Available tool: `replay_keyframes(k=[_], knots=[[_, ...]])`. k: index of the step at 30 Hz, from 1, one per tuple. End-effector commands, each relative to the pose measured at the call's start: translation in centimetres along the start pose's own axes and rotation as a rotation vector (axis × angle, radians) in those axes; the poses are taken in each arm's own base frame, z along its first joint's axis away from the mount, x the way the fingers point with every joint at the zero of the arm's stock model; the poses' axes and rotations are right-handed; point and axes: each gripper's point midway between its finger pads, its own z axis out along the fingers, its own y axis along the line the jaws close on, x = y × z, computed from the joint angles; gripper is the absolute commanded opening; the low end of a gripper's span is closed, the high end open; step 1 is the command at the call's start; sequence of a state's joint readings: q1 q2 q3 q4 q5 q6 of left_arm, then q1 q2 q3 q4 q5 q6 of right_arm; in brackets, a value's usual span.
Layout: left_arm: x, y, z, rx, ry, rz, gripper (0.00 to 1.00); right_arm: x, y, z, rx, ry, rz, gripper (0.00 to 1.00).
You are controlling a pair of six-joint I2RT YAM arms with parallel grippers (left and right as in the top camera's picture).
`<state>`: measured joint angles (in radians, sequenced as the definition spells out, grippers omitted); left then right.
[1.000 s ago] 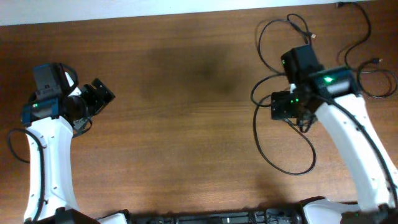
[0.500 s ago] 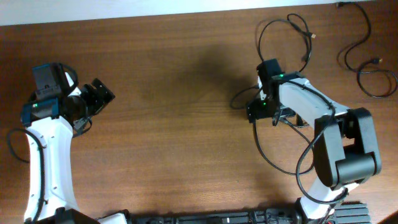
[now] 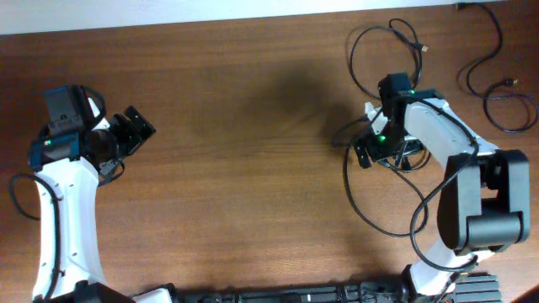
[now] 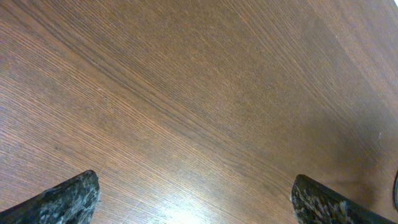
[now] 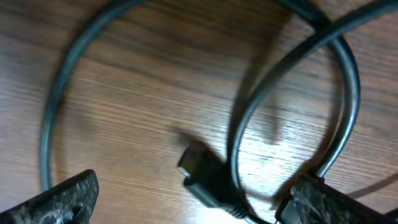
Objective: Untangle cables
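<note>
**A:** What is the overhead view giving us?

**B:** The cables point(image 3: 346, 177) are lying on the right half of the table point(image 3: 253, 185) in loose loops. More cord is trailing toward the far right corner. The right pincer point(image 3: 367, 150) is sitting right over the spot where the loops are crossing. The left pincer point(image 3: 135, 126) is hanging well apart from all that, over bare wood on the left.

**A:** And the left wrist camera?

**B:** It is showing nothing but wood grain. Its fingertips point(image 4: 68, 196) are standing wide apart with nothing between them.

**A:** And the right wrist?

**B:** Those fingertips point(image 5: 62, 199) are spread as well and gripping nothing. A plug end point(image 5: 202, 174) is lying between them on the wood. One cord point(image 5: 348, 93) is arcing just beside it and another is sweeping round the left side. The picture is blurring, so I cannot tell which strand is running on top.

**A:** So how should this grab go?

**B:** I am reading it as lining up on that plug. I would be centring the plug between the tips before closing, so that only one strand is getting caught. Then I would be drawing it out slowly along its own loop, away from the crossing. The risk I am seeing is pinching two cords together and tightening the snarl.
</note>
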<state>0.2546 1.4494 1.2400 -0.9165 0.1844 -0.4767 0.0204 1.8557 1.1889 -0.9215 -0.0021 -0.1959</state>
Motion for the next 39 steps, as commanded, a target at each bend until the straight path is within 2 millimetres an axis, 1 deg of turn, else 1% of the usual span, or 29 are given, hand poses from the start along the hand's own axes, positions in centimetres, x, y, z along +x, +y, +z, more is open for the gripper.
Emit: replay_keyframes(k=[1, 2, 3, 4, 5, 7, 8, 9, 12, 14, 17, 18, 20, 21, 23, 24, 25, 26, 28, 29, 30, 31, 32, 33, 34, 36, 38, 39], knots=[[0.1, 0.0, 0.1, 0.004, 0.004, -0.011, 0.99, 1.2, 1.9, 0.6, -0.128, 0.001, -0.038, 1.00], [0.1, 0.0, 0.1, 0.004, 0.004, -0.011, 0.99, 1.7, 2.2, 1.0, -0.144, 0.014, -0.039, 1.00], [0.1, 0.0, 0.1, 0.004, 0.004, -0.011, 0.99, 2.5, 3.2, 1.5, -0.192, 0.028, -0.036, 1.00], [0.1, 0.0, 0.1, 0.004, 0.004, -0.011, 0.99, 2.8, 4.1, 1.6, -0.243, 0.031, -0.032, 1.00], [0.1, 0.0, 0.1, 0.004, 0.004, -0.011, 0.99, 3.1, 5.2, 1.5, -0.302, 0.034, -0.029, 1.00], [0.1, 0.0, 0.1, 0.004, 0.004, -0.011, 0.99, 3.3, 7.6, 0.6, -0.450, 0.032, -0.014, 1.00], [0.1, 0.0, 0.1, 0.004, 0.004, -0.011, 0.99, 3.6, 7.9, 0.5, -0.464, 0.045, -0.012, 1.00], [0.1, 0.0, 0.1, 0.004, 0.004, -0.011, 0.99, 3.8, 7.9, 0.5, -0.453, 0.056, -0.018, 0.99], [0.1, 0.0, 0.1, 0.004, 0.004, -0.011, 0.99, 4.1, 8.2, 1.0, -0.395, 0.077, -0.064, 0.99], [0.1, 0.0, 0.1, 0.004, 0.004, -0.011, 0.99, 4.2, 8.4, 1.4, -0.332, 0.098, -0.042, 0.99], [0.1, 0.0, 0.1, 0.004, 0.004, -0.011, 0.99, 4.0, 9.7, 2.6, -0.213, 0.100, -0.037, 0.99], [0.1, 0.0, 0.1, 0.004, 0.004, -0.011, 0.99, 4.4, 10.1, 3.2, -0.158, 0.105, -0.055, 0.99], [0.1, 0.0, 0.1, 0.004, 0.004, -0.011, 0.99, 5.2, 11.1, 3.8, -0.128, 0.117, -0.104, 0.99], [0.1, 0.0, 0.1, 0.004, 0.004, -0.011, 0.99, 5.5, 11.3, 4.2, -0.105, 0.118, -0.091, 0.99], [0.1, 0.0, 0.1, 0.004, 0.004, -0.011, 0.99, 6.3, 10.6, 5.3, -0.044, 0.125, -0.010, 0.99], [0.1, 0.0, 0.1, 0.004, 0.004, -0.011, 0.99, 6.5, 10.5, 5.6, -0.042, 0.124, 0.012, 0.99], [0.1, 0.0, 0.1, 0.004, 0.004, -0.011, 0.99, 6.5, 10.6, 5.9, -0.043, 0.117, 0.039, 0.94], [0.1, 0.0, 0.1, 0.004, 0.004, -0.010, 0.99, 6.4, 10.6, 6.1, -0.042, 0.106, 0.078, 0.74], [0.1, 0.0, 0.1, 0.004, 0.004, -0.011, 0.99, 5.1, 10.6, 6.2, -0.050, 0.054, 0.105, 0.32], [0.1, 0.0, 0.1, 0.004, 0.004, -0.011, 0.99, 4.6, 10.6, 6.2, -0.054, 0.034, 0.113, 0.27], [0.1, 0.0, 0.1, 0.004, 0.004, -0.011, 0.99, 3.9, 10.2, 6.2, -0.055, 0.007, 0.141, 0.21], [0.1, 0.0, 0.1, 0.004, 0.004, -0.011, 0.99, 3.3, 9.3, 6.2, -0.058, -0.013, 0.172, 0.15], [0.1, 0.0, 0.1, 0.004, 0.004, -0.011, 0.99, 3.1, 8.5, 6.1, -0.053, -0.018, 0.200, 0.09], [0.1, 0.0, 0.1, 0.004, 0.004, -0.011, 0.99, 2.9, 6.6, 6.0, -0.029, -0.025, 0.252, 0.04], [0.1, 0.0, 0.1, 0.004, 0.004, -0.011, 0.99, 2.7, 4.6, 5.9, -0.005, -0.033, 0.307, 0.04], [0.1, 0.0, 0.1, 0.004, 0.004, -0.011, 0.99, 2.6, -0.8, 5.4, 0.038, -0.055, 0.463, 0.04], [0.1, 0.0, 0.1, 0.004, 0.004, -0.011, 0.99, 3.0, -5.0, 4.9, 0.043, -0.077, 0.599, 0.04], [0.1, 0.0, 0.1, 0.004, 0.004, -0.011, 0.99, 3.3, -8.1, 4.4, 0.048, -0.101, 0.696, 0.04]])
